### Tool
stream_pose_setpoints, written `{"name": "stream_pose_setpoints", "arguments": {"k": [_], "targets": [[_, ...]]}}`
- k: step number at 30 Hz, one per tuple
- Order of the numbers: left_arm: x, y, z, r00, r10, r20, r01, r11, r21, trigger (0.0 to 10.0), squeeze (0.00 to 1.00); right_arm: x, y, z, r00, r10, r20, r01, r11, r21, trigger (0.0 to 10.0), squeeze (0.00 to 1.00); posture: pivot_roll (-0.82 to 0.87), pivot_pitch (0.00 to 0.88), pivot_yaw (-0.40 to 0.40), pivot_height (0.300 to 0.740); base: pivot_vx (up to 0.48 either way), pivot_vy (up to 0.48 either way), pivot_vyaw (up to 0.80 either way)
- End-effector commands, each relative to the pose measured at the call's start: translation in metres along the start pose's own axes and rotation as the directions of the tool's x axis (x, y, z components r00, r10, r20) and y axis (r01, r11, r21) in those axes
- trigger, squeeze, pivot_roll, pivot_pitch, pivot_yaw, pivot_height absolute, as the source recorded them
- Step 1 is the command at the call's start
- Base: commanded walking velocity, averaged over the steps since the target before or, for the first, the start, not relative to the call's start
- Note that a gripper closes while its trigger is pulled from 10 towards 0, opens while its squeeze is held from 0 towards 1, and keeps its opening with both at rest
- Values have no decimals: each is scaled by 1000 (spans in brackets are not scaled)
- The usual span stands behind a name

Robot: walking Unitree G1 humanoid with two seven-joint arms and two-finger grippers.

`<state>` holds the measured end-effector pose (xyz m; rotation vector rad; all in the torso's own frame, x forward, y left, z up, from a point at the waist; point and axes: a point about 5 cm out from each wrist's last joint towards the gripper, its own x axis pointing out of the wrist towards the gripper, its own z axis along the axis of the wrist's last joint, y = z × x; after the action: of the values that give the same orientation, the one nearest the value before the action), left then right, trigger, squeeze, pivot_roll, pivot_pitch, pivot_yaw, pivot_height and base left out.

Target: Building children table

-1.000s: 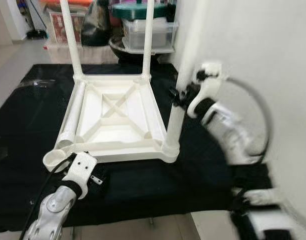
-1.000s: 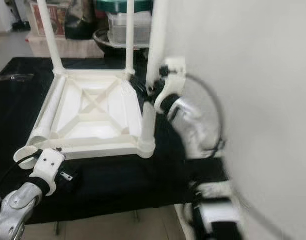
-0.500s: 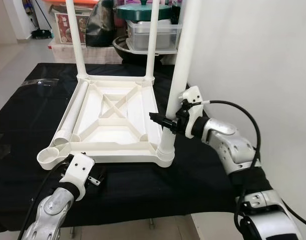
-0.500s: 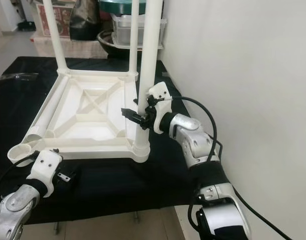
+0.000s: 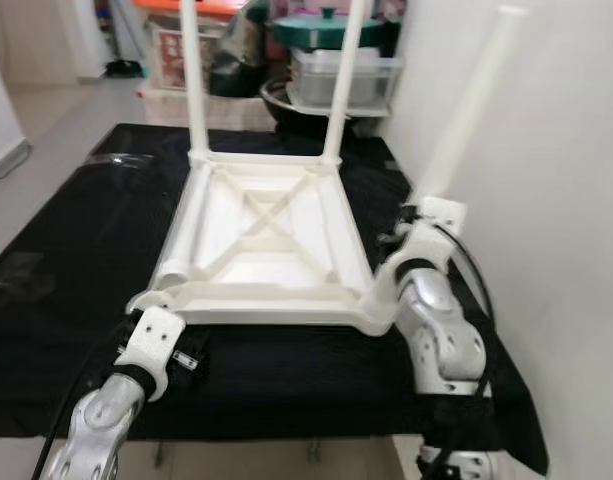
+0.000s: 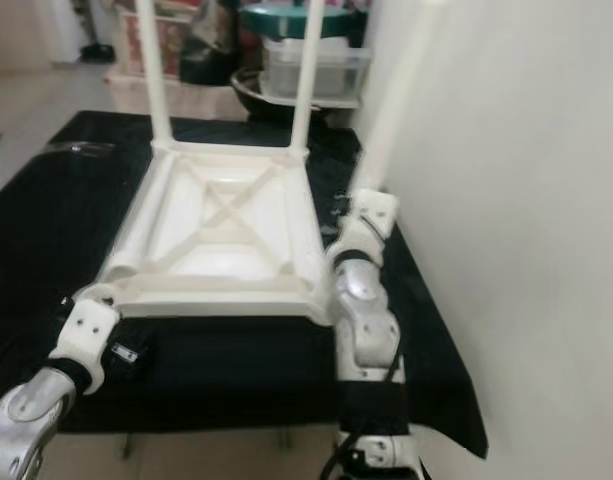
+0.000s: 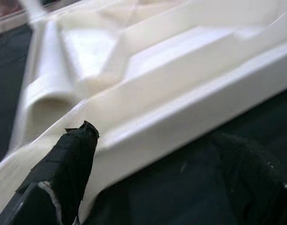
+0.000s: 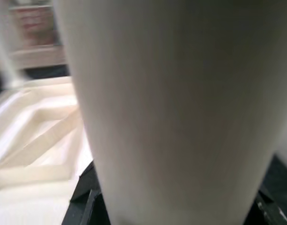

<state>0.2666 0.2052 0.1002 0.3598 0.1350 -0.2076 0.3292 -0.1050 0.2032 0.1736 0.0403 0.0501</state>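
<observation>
The white plastic table lies upside down on a black cloth. Two legs stand upright in its far corners. A third leg sits in the near right corner and leans to the right. My right gripper is shut on this leg low down, and its black fingers reach around the tube. A loose leg lies along the table's left inner edge. My left gripper is open just in front of the near rim, fingers apart, by the empty corner socket.
A white wall runs close along the right. Storage boxes and a pot with a green lid stand behind the table. The cloth's front edge drops to tiled floor, and bare floor lies to the left.
The whole view has shifted. The leg in my right gripper now leans further to the right, and the right arm is folded in closer to me. The left gripper stays by the near rim.
</observation>
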Motion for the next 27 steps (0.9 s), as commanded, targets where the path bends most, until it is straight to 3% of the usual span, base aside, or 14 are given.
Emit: {"name": "stream_pose_setpoints", "arguments": {"k": [1,5,6,9,10,12,17,19,20,21,23,25,26,27], "targets": [[1,0,-2,1000,-13,-8,14,1000,5,10000,0,-8,34,8,976,214,48,-218,973,81,10000,1000,50,0,-105,740,0,0,0],[2,1,-2,1000,-7,-5,7,1000,3,10000,0,4,28,37,939,331,89,-333,943,0,10000,1000,46,0,-108,740,0,0,0],[2,1,-2,1000,-6,-4,6,1000,1,10000,0,7,25,46,918,387,87,-386,922,-26,10000,761,42,0,-111,740,0,0,0],[2,0,-1,1000,-4,-3,4,1000,-2,10000,0,8,21,55,893,441,85,-439,897,-47,10000,761,42,0,-111,740,0,0,0],[2,0,-1,1000,-5,-1,5,1000,-3,10000,0,8,16,58,854,516,71,-512,856,-66,10000,0,43,0,-113,740,0,0,0],[2,-1,-1,1000,-7,2,7,1000,-5,10000,0,3,7,59,742,669,33,-660,739,-136,10000,0,47,0,-117,740,0,0,0],[3,-1,-1,1000,-8,4,8,1000,-7,10000,0,-2,4,53,661,750,-22,-744,651,-148,10000,0,53,0,-121,740,0,0,0],[3,0,1,1000,-4,11,4,1000,-7,10000,0,3,4,19,595,787,-165,-804,576,-150,0,0,69,0,-129,740,0,0,0],[3,0,2,1000,-2,13,2,1000,-7,10000,0,5,3,7,587,784,-202,-810,569,-143,0,0,69,0,-129,740,0,0,0],[3,1,2,1000,1,14,-1,1000,-6,10000,0,14,2,0,654,725,-217,-756,635,-156,0,0,74,0,-131,740,0,0,0],[3,1,2,1000,1,14,-1,1000,-6,10000,0,14,2,0,654,725,-217,-756,635,-156,0,0,74,0,-131,740,0,0,0],[1,3,1,1000,5,12,-5,1000,-6,10000,0,39,-16,-4,891,419,-174,-446,880,-162,0,0,72,0,-129,740,0,0,0],[1,3,1,1000,5,12,-5,1000,-6,10000,0,39,-16,-4,891,419,-174,-446,880,-162,0,0,72,0,-129,740,0,0,0],[0,3,1,1000,5,11,-5,1000,-5,10000,0,46,-35,-8,981,133,-138,-151,981,-125,0,0,71,0,-128,740,0,0,0]]}}
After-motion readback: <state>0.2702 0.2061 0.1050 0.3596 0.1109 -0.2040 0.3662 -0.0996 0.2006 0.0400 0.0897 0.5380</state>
